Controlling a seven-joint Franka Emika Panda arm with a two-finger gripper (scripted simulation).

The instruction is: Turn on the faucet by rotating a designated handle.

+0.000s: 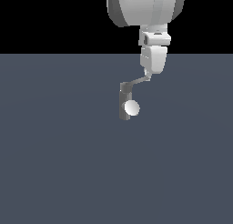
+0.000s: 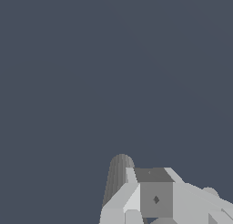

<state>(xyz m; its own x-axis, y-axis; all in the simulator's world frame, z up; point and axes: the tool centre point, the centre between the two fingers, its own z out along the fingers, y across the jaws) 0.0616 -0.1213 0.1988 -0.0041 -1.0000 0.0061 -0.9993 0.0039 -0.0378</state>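
Observation:
The faucet (image 1: 123, 103) is a small dark-grey upright post on the grey floor, with a white ball (image 1: 132, 108) on its front. The handle (image 1: 136, 80) is a thin grey lever that runs from the post's top up toward the exterior view's right. My gripper (image 1: 147, 74) hangs from the white arm, with its tip at the lever's far end and apparently touching it. In the wrist view the fingers (image 2: 125, 198) fill the lower edge around a dark-grey block (image 2: 155, 199), with a ribbed grey bar (image 2: 117, 177) beside them. No gap between the fingers shows.
The floor (image 1: 54, 164) is a flat grey-blue surface with nothing else on it. The large white arm link (image 1: 145, 7) hangs above the faucet at the top of the exterior view.

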